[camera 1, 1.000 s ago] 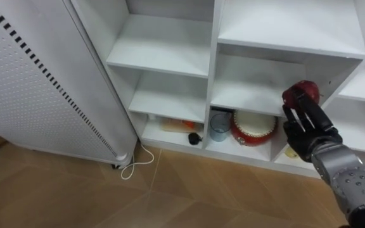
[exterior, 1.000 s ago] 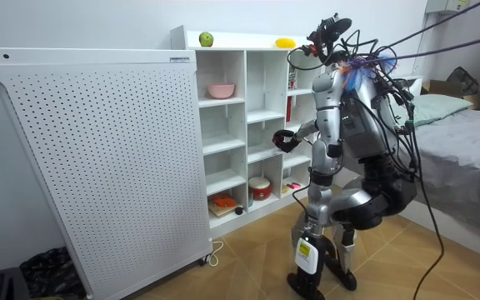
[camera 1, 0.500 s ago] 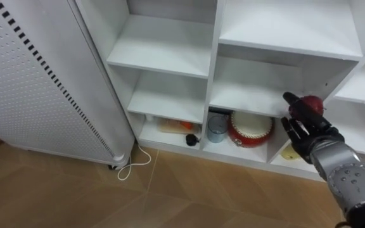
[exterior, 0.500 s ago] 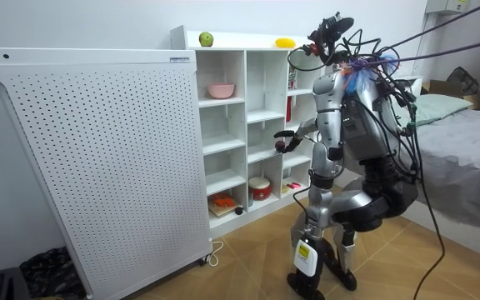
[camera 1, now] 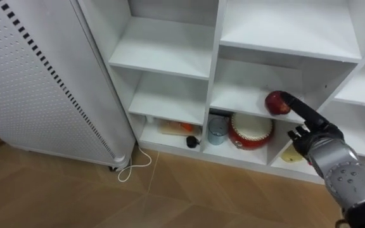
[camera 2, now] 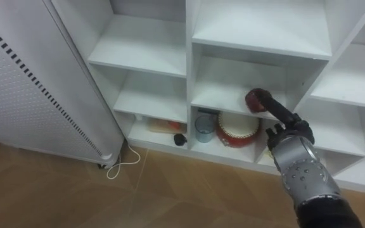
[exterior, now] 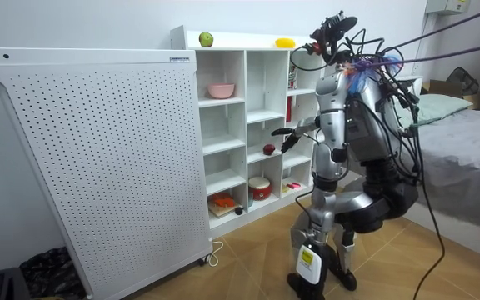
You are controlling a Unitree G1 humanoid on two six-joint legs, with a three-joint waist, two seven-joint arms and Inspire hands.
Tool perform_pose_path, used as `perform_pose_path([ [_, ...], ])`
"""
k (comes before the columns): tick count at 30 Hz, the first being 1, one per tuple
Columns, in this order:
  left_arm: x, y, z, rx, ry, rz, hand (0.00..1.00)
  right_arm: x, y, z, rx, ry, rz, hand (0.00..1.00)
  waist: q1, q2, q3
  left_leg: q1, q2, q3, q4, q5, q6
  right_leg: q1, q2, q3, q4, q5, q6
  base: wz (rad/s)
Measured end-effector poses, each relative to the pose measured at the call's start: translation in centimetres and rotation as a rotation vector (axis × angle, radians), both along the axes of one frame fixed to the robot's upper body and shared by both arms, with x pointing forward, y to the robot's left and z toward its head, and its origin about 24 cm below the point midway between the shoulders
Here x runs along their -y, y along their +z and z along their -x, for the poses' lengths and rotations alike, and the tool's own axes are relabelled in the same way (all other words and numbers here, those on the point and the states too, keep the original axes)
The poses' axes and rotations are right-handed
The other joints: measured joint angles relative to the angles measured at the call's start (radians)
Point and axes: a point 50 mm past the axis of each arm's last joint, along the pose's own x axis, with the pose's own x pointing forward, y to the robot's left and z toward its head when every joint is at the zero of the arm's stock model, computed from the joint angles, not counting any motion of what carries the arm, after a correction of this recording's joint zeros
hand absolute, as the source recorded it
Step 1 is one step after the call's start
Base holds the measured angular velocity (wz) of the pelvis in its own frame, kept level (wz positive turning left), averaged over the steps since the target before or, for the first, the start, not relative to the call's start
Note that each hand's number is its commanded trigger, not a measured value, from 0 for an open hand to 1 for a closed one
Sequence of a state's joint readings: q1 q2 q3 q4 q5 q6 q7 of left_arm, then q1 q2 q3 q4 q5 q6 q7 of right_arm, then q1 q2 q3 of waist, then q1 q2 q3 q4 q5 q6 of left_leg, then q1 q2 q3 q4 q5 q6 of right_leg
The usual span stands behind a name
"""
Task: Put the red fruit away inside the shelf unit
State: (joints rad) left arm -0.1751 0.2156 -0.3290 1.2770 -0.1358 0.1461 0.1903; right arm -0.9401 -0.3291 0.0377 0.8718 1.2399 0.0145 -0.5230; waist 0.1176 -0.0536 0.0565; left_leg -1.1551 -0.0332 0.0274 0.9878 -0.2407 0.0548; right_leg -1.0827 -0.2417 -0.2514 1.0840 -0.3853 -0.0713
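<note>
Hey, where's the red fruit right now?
The red fruit sits on a middle-column closet shelf, right of centre, just above the red round container, at the right hand's straight fingertips.

Dark red apple (camera 1: 274,102) – white closet (camera 1: 163,50) (white panel (camera 1: 30,88), dotted with holes)

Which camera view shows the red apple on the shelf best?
The left eye view: the red apple sits whole on the shelf beside the right hand. In the right eye view a finger overlaps it; the room view shows a small red spot.
</note>
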Motion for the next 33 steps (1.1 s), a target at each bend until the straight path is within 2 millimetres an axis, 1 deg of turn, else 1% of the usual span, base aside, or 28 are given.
perform_pose_path([
  [7, -0.2, -0.3, 1.2, -0.032, -0.007, -0.001, 0.0, -0.5, -0.2, -0.1, -0.01, 0.021, 0.034, 0.0, 0.0, -0.005, 0.0001, 0.009, 0.002, 0.001, 0.003, -0.006, -0.003, 0.01, 0.001, 0.001, -0.001, -0.001, 0.007, -0.02],
  [13, -0.1, -0.4, 1.4, -0.047, -0.045, -0.012, 0.0, -0.7, -0.3, -0.1, -0.019, 0.031, 0.052, 0.0, 0.0, -0.011, 0.001, 0.031, 0.002, 0.0, -0.002, -0.008, -0.003, 0.035, 0.0, -0.003, -0.008, -0.005, 0.004, 0.0],
  [14, -0.1, -0.4, 1.4, -0.048, -0.047, -0.012, 0.0, -0.7, -0.3, -0.1, -0.019, 0.03, 0.053, 0.0, 0.0, -0.013, -0.0001, 0.032, 0.003, 0.001, -0.002, -0.009, -0.002, 0.036, 0.0, -0.002, -0.008, -0.005, 0.004, 0.0],
  [18, -0.1, -0.4, 1.5, -0.05, -0.048, -0.012, 0.0, -0.1, -0.2, 0.0, -0.019, 0.016, 0.062, 0.0, 0.001, -0.016, 0.0003, 0.037, 0.004, 0.002, 0.001, -0.012, 0.003, 0.042, 0.002, -0.002, -0.01, -0.002, 0.01, 0.0],
  [21, 0.1, -0.4, 1.6, -0.03, -0.061, -0.002, 0.0, 0.3, -0.8, 0.1, -0.044, 0.005, 0.06, 0.0, 0.005, -0.016, 0.0003, 0.061, 0.006, 0.002, 0.001, -0.021, 0.005, 0.069, 0.007, -0.001, -0.019, -0.003, 0.016, -0.03],
  [24, 0.3, -0.4, 1.4, -0.016, -0.068, 0.007, 0.0, 0.6, -1.4, 0.2, -0.05, 0.012, 0.048, 0.0, 0.008, -0.016, 0.0003, 0.075, 0.01, 0.002, 0.0, -0.025, 0.006, 0.084, 0.015, 0.002, -0.028, -0.004, 0.017, -0.07],
  [28, 0.3, -0.3, 1.2, -0.008, -0.071, 0.015, 0.0, 1.2, -3.5, 0.7, -0.078, 0.032, 0.045, 0.0, 0.02, -0.016, 0.0004, 0.119, 0.014, 0.001, -0.015, -0.031, 0.007, 0.133, 0.02, -0.003, -0.052, -0.003, 0.023, -0.03],
  [29, 0.3, -0.3, 1.3, -0.012, -0.072, 0.02, 0.0, 1.5, -4.4, 1.0, -0.098, 0.04, 0.048, 0.0, 0.028, -0.015, 0.0007, 0.142, 0.016, 0.001, -0.026, -0.031, 0.006, 0.154, 0.031, 0.002, -0.069, 0.0, 0.027, 0.0],
  [30, 0.2, -0.3, 1.5, -0.02, -0.073, 0.027, 0.0, 1.9, -5.6, 1.4, -0.114, 0.048, 0.044, 0.0, 0.031, -0.014, 0.0014, 0.168, 0.016, 0.0, -0.041, -0.032, 0.006, 0.181, 0.034, -0.001, -0.085, 0.001, 0.029, 0.0],
  [31, 0.1, -0.4, 1.7, -0.025, -0.072, 0.03, 0.0, 2.1, -6.4, 1.7, -0.125, 0.053, 0.041, 0.0, 0.031, -0.014, 0.0014, 0.184, 0.014, -0.001, -0.049, -0.032, 0.006, 0.198, 0.035, -0.002, -0.093, 0.001, 0.03, 0.07],
  [33, 0.0, -0.5, 2.1, -0.045, -0.077, 0.054, 0.0, 3.4, -9.6, 3.4, -0.199, 0.051, 0.037, 0.0, 0.04, -0.012, 0.0023, 0.247, 0.007, -0.003, -0.084, -0.032, 0.006, 0.26, 0.032, -0.005, -0.125, 0.0, 0.037, 0.07],
])
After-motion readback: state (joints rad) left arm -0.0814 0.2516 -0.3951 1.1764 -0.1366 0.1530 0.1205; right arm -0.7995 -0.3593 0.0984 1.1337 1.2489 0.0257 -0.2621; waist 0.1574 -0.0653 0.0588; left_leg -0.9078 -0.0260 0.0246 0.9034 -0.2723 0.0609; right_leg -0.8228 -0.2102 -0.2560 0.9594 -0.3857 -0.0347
